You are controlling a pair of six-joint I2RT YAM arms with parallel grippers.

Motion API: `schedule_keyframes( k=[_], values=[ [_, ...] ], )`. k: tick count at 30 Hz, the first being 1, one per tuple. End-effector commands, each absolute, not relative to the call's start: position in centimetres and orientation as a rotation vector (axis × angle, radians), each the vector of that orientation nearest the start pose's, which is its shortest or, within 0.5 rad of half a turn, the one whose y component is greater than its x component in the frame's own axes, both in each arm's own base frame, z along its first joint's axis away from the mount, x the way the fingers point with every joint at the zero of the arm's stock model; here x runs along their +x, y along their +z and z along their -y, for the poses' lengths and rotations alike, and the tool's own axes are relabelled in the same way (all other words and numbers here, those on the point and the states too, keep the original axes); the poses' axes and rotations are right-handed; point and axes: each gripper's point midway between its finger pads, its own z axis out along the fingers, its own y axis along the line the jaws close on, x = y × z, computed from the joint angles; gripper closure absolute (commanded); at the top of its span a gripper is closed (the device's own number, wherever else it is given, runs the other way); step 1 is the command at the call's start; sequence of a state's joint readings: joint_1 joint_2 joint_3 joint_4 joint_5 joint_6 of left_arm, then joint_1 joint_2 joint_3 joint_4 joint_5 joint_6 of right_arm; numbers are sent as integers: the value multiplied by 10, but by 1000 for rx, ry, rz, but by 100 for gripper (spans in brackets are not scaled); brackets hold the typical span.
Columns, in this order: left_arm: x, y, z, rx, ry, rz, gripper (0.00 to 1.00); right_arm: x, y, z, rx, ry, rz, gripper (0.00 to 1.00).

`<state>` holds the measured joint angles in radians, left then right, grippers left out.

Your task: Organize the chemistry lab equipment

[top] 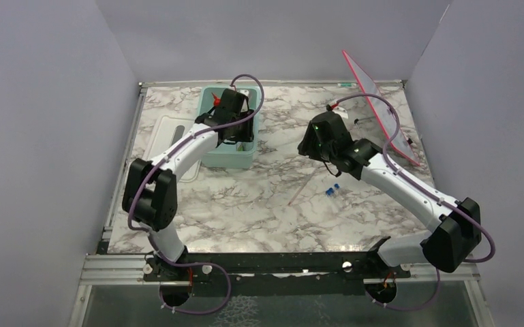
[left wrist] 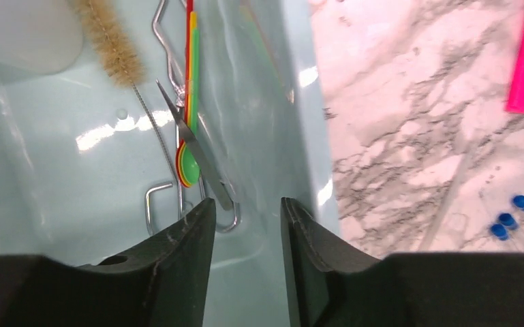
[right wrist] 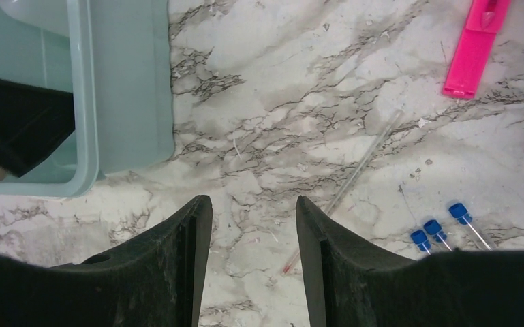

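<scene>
My left gripper (left wrist: 245, 204) is open and empty, high inside the teal tub (left wrist: 54, 177); the top view shows it there too (top: 232, 112). In the tub lie wire metal tongs (left wrist: 167, 65), a bristle brush (left wrist: 112, 44), stacked coloured spoons (left wrist: 191, 102) and a flat metal blade (left wrist: 201, 153). A red nozzle (top: 216, 100) shows at the tub's far end. My right gripper (right wrist: 253, 201) is open and empty above the marble table (right wrist: 279, 82). A thin clear rod (right wrist: 361, 163) with a red end lies below that gripper. Three blue-capped vials (right wrist: 438, 228) lie farther right.
A flat pink strip (right wrist: 473, 48) lies on the table beyond the vials. A pink-edged clear sheet (top: 381, 109) leans at the back right. A white lid (top: 167, 139) lies left of the tub (top: 228, 160). Grey walls enclose the table on three sides.
</scene>
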<state>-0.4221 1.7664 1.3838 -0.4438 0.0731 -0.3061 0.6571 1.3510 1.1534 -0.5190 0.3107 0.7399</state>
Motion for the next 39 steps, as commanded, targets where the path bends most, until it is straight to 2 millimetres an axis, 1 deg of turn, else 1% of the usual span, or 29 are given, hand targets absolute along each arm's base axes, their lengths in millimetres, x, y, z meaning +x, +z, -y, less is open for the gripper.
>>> schedule_keyframes(
  k=[1,4,6,7,8,9,11,13,15,17,19,22,25,29,32,34,36,39],
  values=[
    [397,211,229,183,-375,-2226,54,317,202,-195,307,333,-2231,48],
    [380,241,250,244,-429,-2147,47,314,211,-188,315,321,-2205,48],
    [367,254,269,307,-515,-2105,44,313,221,-185,312,331,-2175,47],
    [360,258,278,338,-560,-2091,43,312,227,-183,309,341,-2156,47],
    [353,260,288,373,-616,-2083,42,311,234,-181,300,346,-2135,48],
    [349,261,294,388,-643,-2078,42,310,244,-178,289,357,-2099,48],
    [347,259,297,375,-638,-2086,41,308,258,-171,274,357,-2039,47],
    [345,262,298,357,-649,-2080,41,306,274,-164,269,363,-1978,47],
    [338,265,308,391,-696,-2063,41,302,289,-156,275,370,-1925,47],
    [327,261,325,446,-755,-2061,41,299,301,-147,295,361,-1885,47],
    [318,250,341,493,-790,-2068,41,296,313,-137,327,353,-1842,47],
    [304,226,364,570,-808,-2094,41,288,331,-123,367,355,-1774,47],
    [293,196,386,634,-819,-2136,43,280,348,-110,395,364,-1707,47],
    [280,150,410,727,-779,-2211,45,272,360,-97,429,365,-1652,47],
    [274,118,420,788,-716,-2270,47,269,361,-92,446,361,-1642,47],
    [273,101,421,812,-666,-2324,47,266,360,-89,454,353,-1645,47],
    [276,88,417,816,-605,-2368,47,264,358,-85,460,344,-1647,47],
    [274,78,418,849,-595,-2395,46,262,356,-81,468,334,-1643,47]
  ],
)
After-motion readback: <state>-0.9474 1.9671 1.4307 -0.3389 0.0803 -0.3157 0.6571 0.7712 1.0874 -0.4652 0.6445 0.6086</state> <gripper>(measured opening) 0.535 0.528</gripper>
